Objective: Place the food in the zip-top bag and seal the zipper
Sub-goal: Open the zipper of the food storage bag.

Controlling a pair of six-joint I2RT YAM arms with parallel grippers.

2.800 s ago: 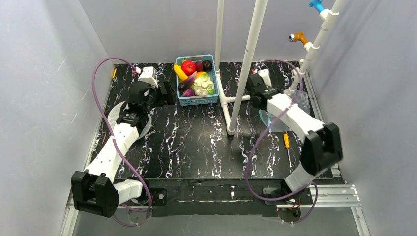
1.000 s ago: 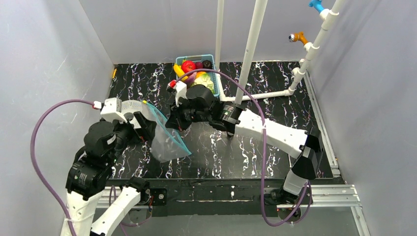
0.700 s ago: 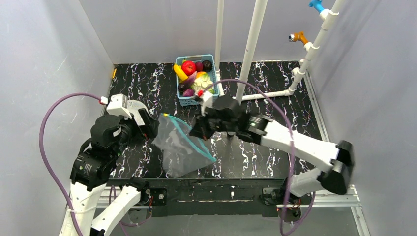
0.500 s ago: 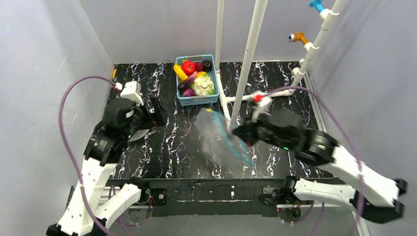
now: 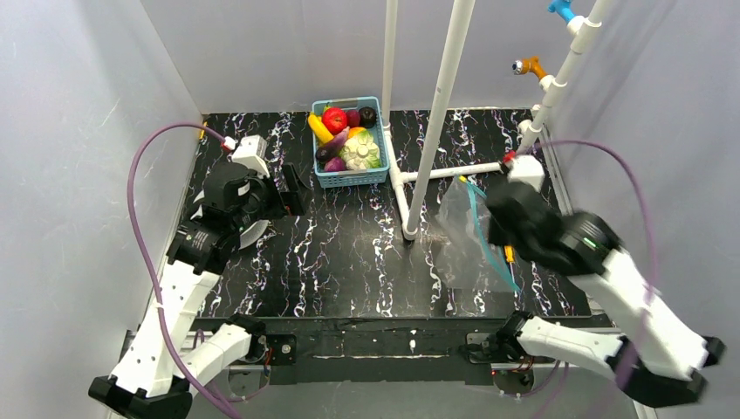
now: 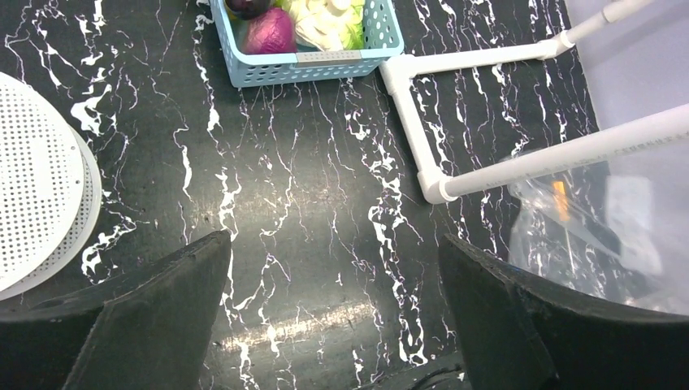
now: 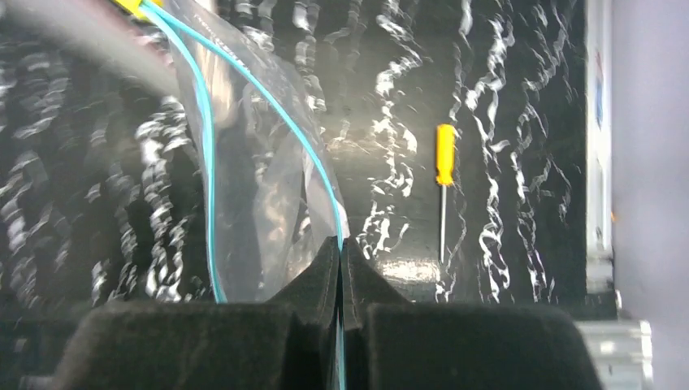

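Observation:
The clear zip-top bag [image 5: 461, 240] hangs at the right of the table, its mouth partly open. My right gripper [image 5: 493, 231] is shut on the bag's teal zipper strip [image 7: 329, 191], pinched between the pads in the right wrist view [image 7: 341, 248]. The food lies in the light-blue basket [image 5: 352, 177] at the back: a yellow banana [image 5: 318, 128], a red apple [image 5: 334, 119] and purple eggplant pieces [image 5: 337, 140]. My left gripper [image 5: 292, 188] is open and empty, left of the basket; in its wrist view [image 6: 337, 325] the jaws stand wide apart over bare table.
A white-green cabbage [image 5: 359, 153] also lies in the basket. A white PVC pipe frame [image 5: 410, 196] stands mid-table between basket and bag. A yellow screwdriver [image 7: 443, 175] lies on the table right of the bag. A white perforated disc [image 6: 36, 195] lies at the left.
My right gripper carried the bag from the left-middle to the right side. My left gripper moved back toward the basket.

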